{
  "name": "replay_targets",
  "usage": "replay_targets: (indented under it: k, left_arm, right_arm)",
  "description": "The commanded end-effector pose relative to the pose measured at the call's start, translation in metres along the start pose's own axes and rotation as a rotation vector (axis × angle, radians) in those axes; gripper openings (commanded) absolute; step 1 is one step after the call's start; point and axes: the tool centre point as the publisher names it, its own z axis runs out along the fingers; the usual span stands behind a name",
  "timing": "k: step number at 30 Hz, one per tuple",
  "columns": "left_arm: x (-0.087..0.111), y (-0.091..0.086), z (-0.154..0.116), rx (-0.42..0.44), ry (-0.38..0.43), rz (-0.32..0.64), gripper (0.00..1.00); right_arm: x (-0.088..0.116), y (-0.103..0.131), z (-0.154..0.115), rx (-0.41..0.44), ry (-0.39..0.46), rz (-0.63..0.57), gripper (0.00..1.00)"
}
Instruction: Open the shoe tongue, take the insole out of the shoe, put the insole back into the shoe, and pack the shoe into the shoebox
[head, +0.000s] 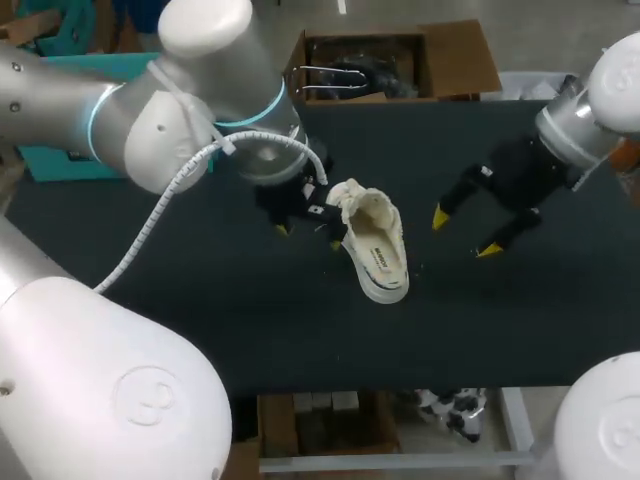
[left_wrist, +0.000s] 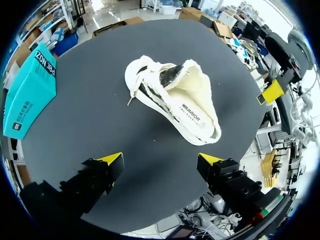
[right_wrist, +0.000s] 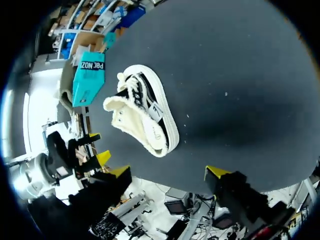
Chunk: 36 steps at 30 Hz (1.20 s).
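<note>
While clear of table (head: 200, 320) edges, shoe (head: 377, 243) central

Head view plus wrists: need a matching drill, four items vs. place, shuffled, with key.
Items
1 shoe
2 left gripper
3 right gripper
4 teal shoebox

Places
A at the left edge of the table
B open, right of the shoe, apart from it
C mid-table, between the two grippers
D open, close on the shoe's left, by its laced end

Pairs: 1-C, 2-D, 3-B, 4-A
</note>
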Motion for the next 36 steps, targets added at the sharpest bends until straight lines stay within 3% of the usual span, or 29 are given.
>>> replay_targets:
  k: [1, 5, 7, 8, 14, 17, 24, 31, 36]
  left_arm:
    - [0.005, -0.009, 0.005, -0.109, -0.147, -0.041, 1.0]
    - [0.005, -0.009, 0.005, -0.109, -0.147, -0.041, 1.0]
    - [0.015, -0.012, 0.013, -0.102, -0.212, -0.112, 1.0]
    - [0.019, -0.012, 0.017, -0.111, -0.262, -0.189, 1.0]
    - [0.024, -0.009, 0.032, -0.162, -0.312, -0.475, 1.0]
    - [0.024, -0.006, 0.04, -0.13, -0.37, -0.56, 1.0]
    - [0.015, -0.017, 0.044, -0.141, -0.273, -0.675, 1.0]
    - [0.013, -0.038, 0.059, -0.133, -0.197, -0.701, 0.99]
    - [0.019, -0.041, 0.067, -0.13, -0.157, -0.68, 0.81]
  right_arm:
    - [0.006, 0.003, -0.005, 0.043, -0.058, -0.103, 1.0]
    - [0.006, 0.003, -0.005, 0.043, -0.058, -0.103, 1.0]
    - [0.0, 0.009, -0.002, 0.037, -0.06, -0.27, 1.0]
    - [-0.006, 0.01, -0.003, 0.029, -0.06, -0.282, 1.0]
    - [-0.036, 0.008, -0.02, 0.003, -0.146, -0.505, 1.0]
    - [-0.046, 0.008, -0.029, -0.008, -0.191, -0.615, 1.0]
    - [-0.049, 0.013, -0.042, 0.065, -0.33, -0.865, 1.0]
    - [-0.05, 0.014, -0.043, 0.084, -0.368, -0.936, 1.0]
    - [-0.05, 0.014, -0.043, 0.084, -0.368, -0.936, 1.0]
